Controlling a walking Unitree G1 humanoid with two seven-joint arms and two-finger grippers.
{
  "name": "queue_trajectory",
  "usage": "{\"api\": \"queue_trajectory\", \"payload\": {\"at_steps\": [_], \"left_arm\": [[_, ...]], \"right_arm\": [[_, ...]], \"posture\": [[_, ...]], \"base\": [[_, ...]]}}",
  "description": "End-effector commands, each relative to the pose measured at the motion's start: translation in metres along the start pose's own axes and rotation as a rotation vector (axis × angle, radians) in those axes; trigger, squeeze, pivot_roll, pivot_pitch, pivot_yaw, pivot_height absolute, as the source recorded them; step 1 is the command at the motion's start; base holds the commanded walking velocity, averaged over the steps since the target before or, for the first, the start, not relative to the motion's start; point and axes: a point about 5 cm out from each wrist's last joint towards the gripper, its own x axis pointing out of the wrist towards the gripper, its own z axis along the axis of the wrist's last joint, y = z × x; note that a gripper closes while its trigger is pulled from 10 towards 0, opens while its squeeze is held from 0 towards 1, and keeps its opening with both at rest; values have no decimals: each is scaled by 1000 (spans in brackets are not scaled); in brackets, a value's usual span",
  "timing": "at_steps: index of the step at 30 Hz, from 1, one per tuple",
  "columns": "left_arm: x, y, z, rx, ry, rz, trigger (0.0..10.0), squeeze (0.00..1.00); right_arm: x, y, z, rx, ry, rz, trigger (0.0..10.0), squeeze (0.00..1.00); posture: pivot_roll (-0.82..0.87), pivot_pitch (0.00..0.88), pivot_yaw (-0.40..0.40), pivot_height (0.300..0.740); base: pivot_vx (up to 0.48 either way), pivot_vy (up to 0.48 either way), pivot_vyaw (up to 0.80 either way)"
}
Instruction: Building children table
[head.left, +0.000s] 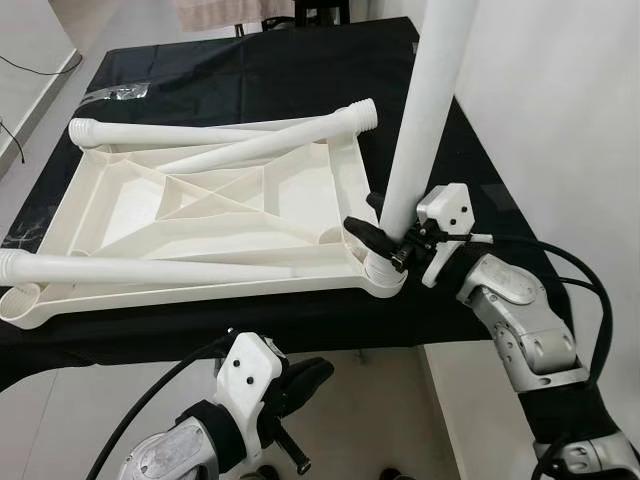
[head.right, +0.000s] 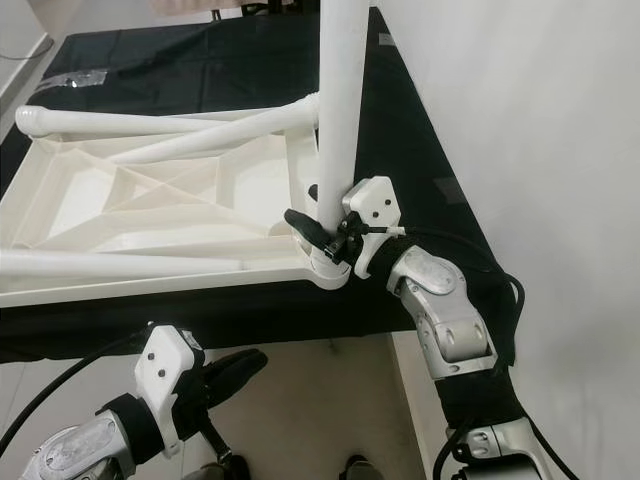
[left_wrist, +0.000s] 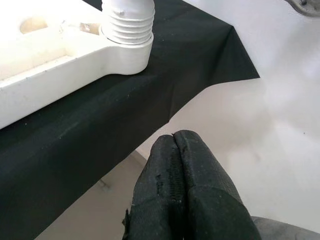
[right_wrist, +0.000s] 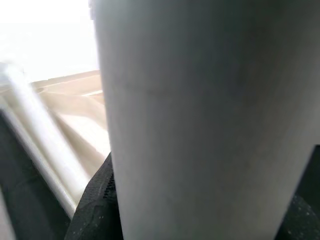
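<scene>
A white plastic tabletop (head.left: 200, 215) lies upside down on a black-covered table (head.left: 250, 70), ribs facing up. Three loose white legs rest across it: one along the far edge (head.left: 170, 132), one diagonal (head.left: 270, 143), one along the near edge (head.left: 150, 270). One more white leg (head.left: 425, 115) stands upright in the near right corner socket (head.left: 383, 272). My right gripper (head.left: 385, 238) is shut on this leg just above the socket. In front of the table's front edge is my left gripper (head.left: 305, 378), shut with nothing in it. Its wrist view shows the threaded leg end (left_wrist: 129, 20) in the socket.
The table's near edge (head.left: 300, 320) and right corner (left_wrist: 232, 30) drop to a pale floor. A crumpled clear plastic wrap (head.left: 115, 92) lies at the far left of the table. A white wall (head.left: 570, 120) stands close on the right.
</scene>
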Motion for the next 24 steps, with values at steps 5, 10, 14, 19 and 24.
{"api": "queue_trajectory", "payload": {"at_steps": [5, 10, 14, 19, 24], "left_arm": [[-4, -2, -3, -6, 28, -13, 10000, 0], [-6, -5, -2, -11, 27, -13, 10000, 0], [-9, -7, 0, -15, 29, -13, 10000, 0], [-13, -10, 1, -22, 33, -10, 10000, 0], [-19, -16, 4, -26, 41, -3, 10000, 0]], "right_arm": [[-15, 3, -45, 160, 211, 182, 10000, 0], [-9, -2, -25, 162, 157, 392, 10000, 0], [-1, -5, -15, 194, 113, 464, 10000, 0], [7, -8, -7, 218, 66, 523, 10000, 0], [16, -11, 0, 210, 19, 587, 10000, 0]], "posture": [[5, 297, 60, 740], [10, 308, 61, 740], [20, 323, 62, 740], [35, 349, 57, 740], [60, 374, 54, 740]], "base": [[0, 0, 0], [0, 0, 0], [0, 0, 0], [0, 0, 0], [0, 0, 0]]}}
